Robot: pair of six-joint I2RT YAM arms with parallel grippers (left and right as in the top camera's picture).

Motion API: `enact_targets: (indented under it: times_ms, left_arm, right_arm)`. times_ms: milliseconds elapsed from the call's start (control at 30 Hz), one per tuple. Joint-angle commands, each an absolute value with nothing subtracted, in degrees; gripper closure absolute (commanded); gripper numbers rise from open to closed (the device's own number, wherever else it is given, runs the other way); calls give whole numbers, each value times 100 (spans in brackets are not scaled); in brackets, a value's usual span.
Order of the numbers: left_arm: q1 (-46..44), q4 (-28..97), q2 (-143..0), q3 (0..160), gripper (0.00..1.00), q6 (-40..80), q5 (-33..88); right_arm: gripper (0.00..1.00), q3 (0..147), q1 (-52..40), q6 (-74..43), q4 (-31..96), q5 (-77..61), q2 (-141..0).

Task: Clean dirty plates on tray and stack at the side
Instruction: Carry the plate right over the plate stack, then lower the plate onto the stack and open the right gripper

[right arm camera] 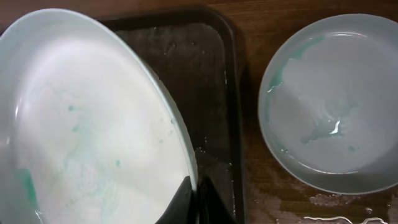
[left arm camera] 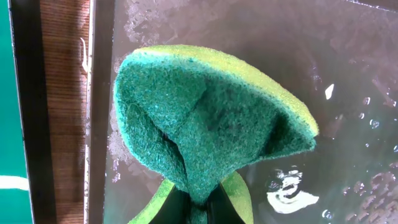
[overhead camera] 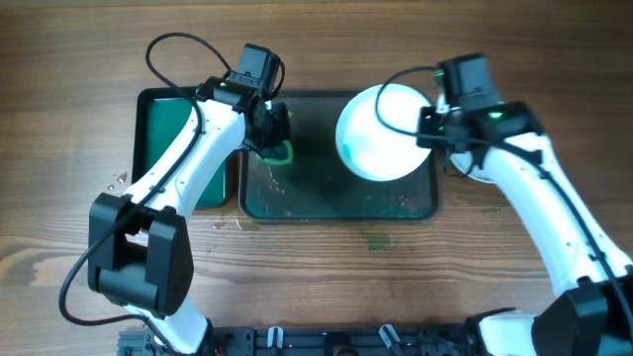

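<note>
Your left tool (overhead camera: 272, 124) is clenched on a wavy green sponge (left arm camera: 211, 124) with a yellow-green edge, pinching it at its lower fold. It hangs above the 9 o'clock end of the large dark grey-green rectangular tray (overhead camera: 326, 203), whose wet floor shows droplets and patches of white foam. Your right tool (right arm camera: 196, 202) grips the rim of a round white shallow plate (right arm camera: 87, 124) with faint teal-green streaks across its face, held over the tray's 3 o'clock end. From overhead, the plate overlaps the tray's 12 o'clock rim. A second round white plate (right arm camera: 329, 99), smeared teal along its 9 o'clock rim and wet in the middle, rests on the wooden tabletop (overhead camera: 396, 287) just beside the tray at 3 o'clock. A smaller bright green tray (overhead camera: 163, 129) lies at the big tray's 9 o'clock side, partly under your left arm.
</note>
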State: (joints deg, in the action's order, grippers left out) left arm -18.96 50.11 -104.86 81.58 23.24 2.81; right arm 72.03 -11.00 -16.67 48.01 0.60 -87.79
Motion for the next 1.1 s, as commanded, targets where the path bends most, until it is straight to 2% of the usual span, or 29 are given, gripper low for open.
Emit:
enact_targets:
  times_ms: [0, 433, 633, 833, 900, 933, 967, 1000, 1067]
  left_arm:
    - [-1900, 4974, -10438, 8130, 96, 2296, 200]
    - [-1900, 4906, -10438, 8130, 96, 2296, 202]
    - [-1900, 4906, -10438, 8130, 96, 2296, 204]
    - [-1900, 4906, -10438, 8130, 96, 2298, 204]
    - [-1900, 4906, -10438, 8130, 96, 2298, 204]
    - [-1900, 4906, -10438, 8130, 96, 2298, 204]
    - [-1900, 4906, -10438, 8130, 96, 2298, 204]
    - [-1900, 4906, -10438, 8130, 96, 2296, 204]
    - [-1900, 4904, -10438, 8130, 96, 2298, 204]
  right_arm:
    - [96, 7203, -364, -1343, 4893, -1017, -8613]
    - [96, 7172, 1645, -1343, 4906, -862, -8687]
    - [96, 6875, 2001, -1844, 4713, 134, -9078]
    - [96, 6598, 2086, -1975, 4110, 193, -9806]
    - [87, 6598, 2086, -1973, 4077, 196, -9963]
    - [75, 6598, 2086, -1970, 4073, 196, -10001]
    - [58, 6598, 2086, -1970, 4073, 163, -10020]
    - [48, 6604, 2086, -1970, 4071, 110, -10016]
    - [44, 6694, 2086, -1962, 4163, -47, -9946]
